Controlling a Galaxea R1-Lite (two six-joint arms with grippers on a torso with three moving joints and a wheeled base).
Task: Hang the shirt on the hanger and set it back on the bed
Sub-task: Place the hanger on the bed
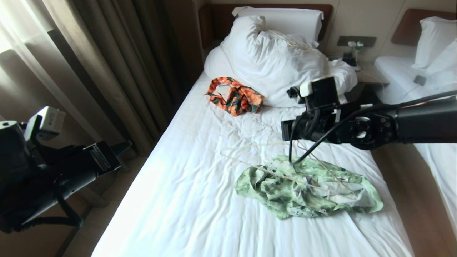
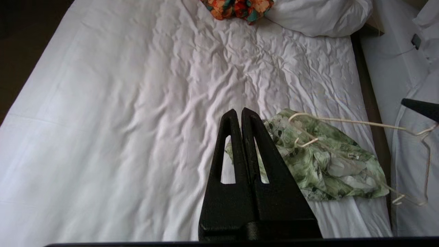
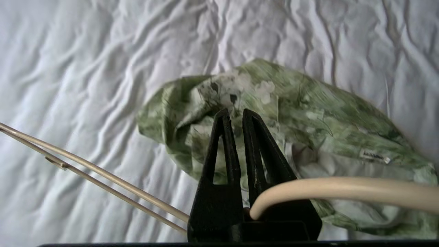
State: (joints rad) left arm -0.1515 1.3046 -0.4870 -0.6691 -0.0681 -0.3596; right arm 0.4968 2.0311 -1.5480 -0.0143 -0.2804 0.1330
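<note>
Hotel bedroom: twin beds [image 1: 185, 200], wooden headboards [image 1: 210, 25], heavy curtains [image 1: 89, 71]

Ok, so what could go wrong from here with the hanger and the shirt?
The hanger is thin wire caught low in the right gripper, so it may swivel or slip. The shirt lies crumpled, so the wire could snag folds and drag it. The left gripper is shut, away from the shirt, so nothing steadies the cloth.

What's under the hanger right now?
The hanger, held up in the right gripper, hangs over the crumpled shirt on the bed. Whether wire touches fabric cannot be told.
</note>
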